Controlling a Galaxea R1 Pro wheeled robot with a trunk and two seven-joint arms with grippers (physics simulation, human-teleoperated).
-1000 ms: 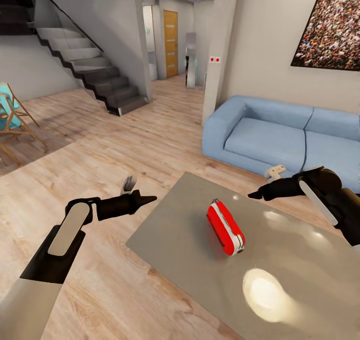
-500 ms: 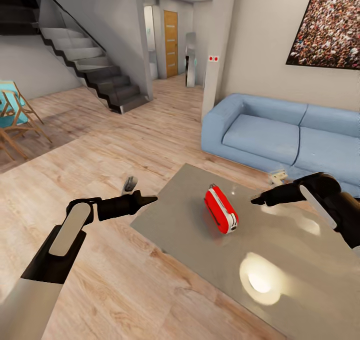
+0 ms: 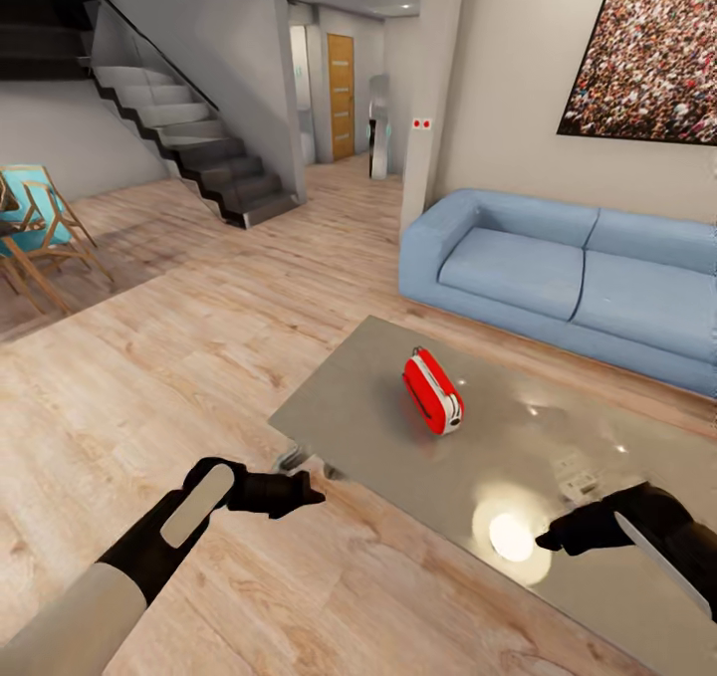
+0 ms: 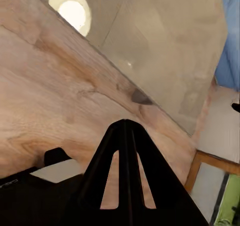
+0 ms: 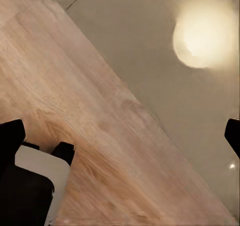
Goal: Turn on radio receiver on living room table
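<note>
Backing-away phase in the living room. The radio receiver [image 3: 432,391] lies untouched near the left end of the grey desk [image 3: 378,427], in front of the blue sofa [image 3: 558,278]. Left end effector [image 3: 299,492], fingers pressed together, hangs over the floor by the desk's near edge. Right end effector [image 3: 548,540], fingers spread, hovers above the desk's near part. Next, probably: draw the arms further back from the desk.

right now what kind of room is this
It looks like a home living room: a blue sofa against the wall, a low glossy table before it carrying a red radio receiver, and a framed crowd picture above.
</note>
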